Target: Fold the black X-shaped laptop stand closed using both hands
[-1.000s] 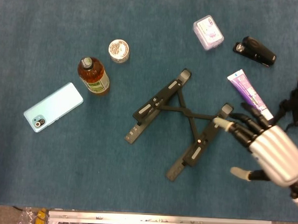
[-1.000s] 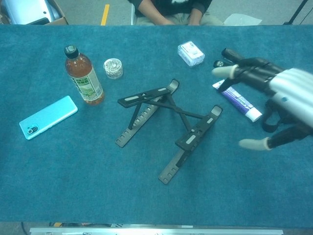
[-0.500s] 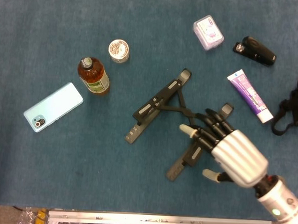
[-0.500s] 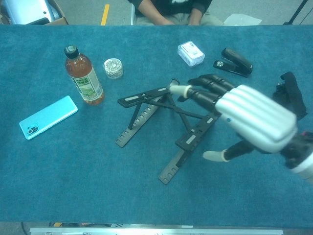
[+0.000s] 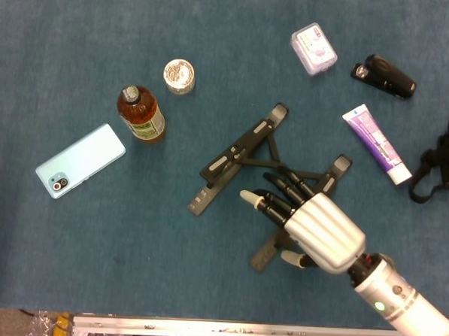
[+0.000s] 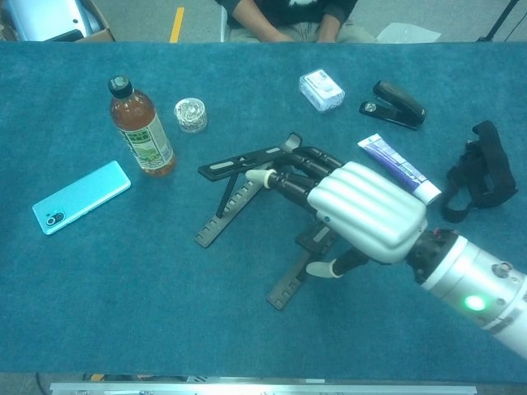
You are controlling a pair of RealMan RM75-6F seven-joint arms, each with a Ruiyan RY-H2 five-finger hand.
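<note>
**Right hand now over the stand's right leg, left hand nowhere in sight**

What's changed: the right hand [image 5: 320, 232] has swept in from the tube side of the table and now sits above the laptop stand [image 5: 236, 155], w/ fingers [image 5: 271, 204] stretched flat toward the crossing of the X. A moment ago it was still off to the right, by the toothpaste tube [image 5: 376, 142]. The stand itself hasn't budged: same open X, mid-table on the blue cloth [image 5: 91, 266], both legs splayed.

What that means, imo: this is the approach, not the fold. The hand looks spread and empty, thumb hanging off to the near side, nothing pinched. Can't tell if the palm is touching the right leg or floating just above it. The task needs both hands, and the left isn't in either view now, so the closing squeeze is prob. not imminent.

View vs view: the head view shows the far tip of the right leg poking out past the knuckles and the near end below the palm, so the hand covers the leg's middle. The chest view shows the stand's height: left leg [image 6: 239, 162] propped up off the cloth, fingertips reaching just beside it, thumb [image 6: 325, 269] low near the right leg. The bottle [image 6: 140, 127] and the phone [image 6: 81, 196] sit well apart to the left.
</note>
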